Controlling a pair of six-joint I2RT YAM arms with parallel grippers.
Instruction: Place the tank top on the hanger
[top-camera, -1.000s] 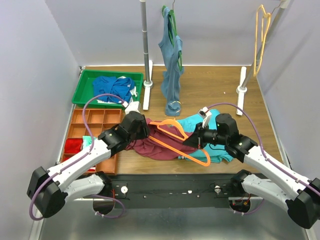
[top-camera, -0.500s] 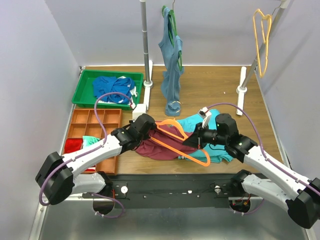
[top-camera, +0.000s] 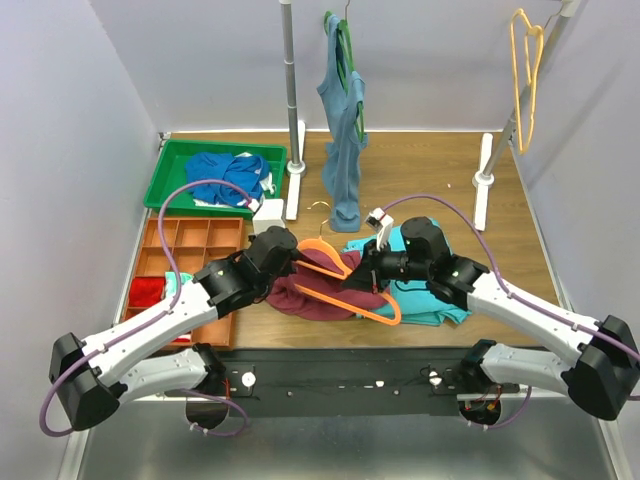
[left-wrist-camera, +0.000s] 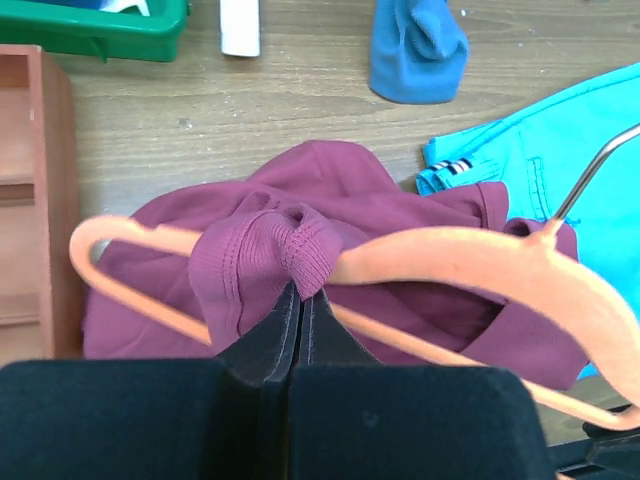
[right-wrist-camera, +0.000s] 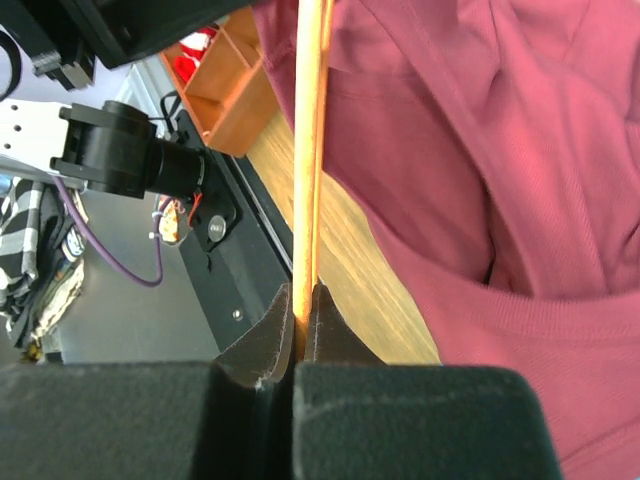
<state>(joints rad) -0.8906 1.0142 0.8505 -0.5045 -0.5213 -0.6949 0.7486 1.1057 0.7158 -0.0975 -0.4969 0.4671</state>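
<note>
The maroon tank top (top-camera: 310, 295) lies bunched on the table's near middle; it also shows in the left wrist view (left-wrist-camera: 330, 200) and the right wrist view (right-wrist-camera: 470, 150). The orange hanger (top-camera: 330, 268) lies across it, its metal hook (left-wrist-camera: 590, 175) pointing away. My left gripper (top-camera: 290, 262) is shut on a ribbed strap of the tank top (left-wrist-camera: 300, 255), draped over the hanger's arm (left-wrist-camera: 470, 262). My right gripper (top-camera: 358, 283) is shut on the hanger's right shoulder.
A turquoise garment (top-camera: 430, 290) lies under my right arm. A grey-blue top on a green hanger (top-camera: 343, 130) hangs from the rack behind. A green tray (top-camera: 165, 175) of blue cloth and an orange divided box (top-camera: 190, 240) stand at the left. A yellow-orange hanger (top-camera: 525, 70) hangs far right.
My right gripper has moved left with the hanger, sliding it further over the tank top. My left gripper has risen slightly and closed on the strap.
</note>
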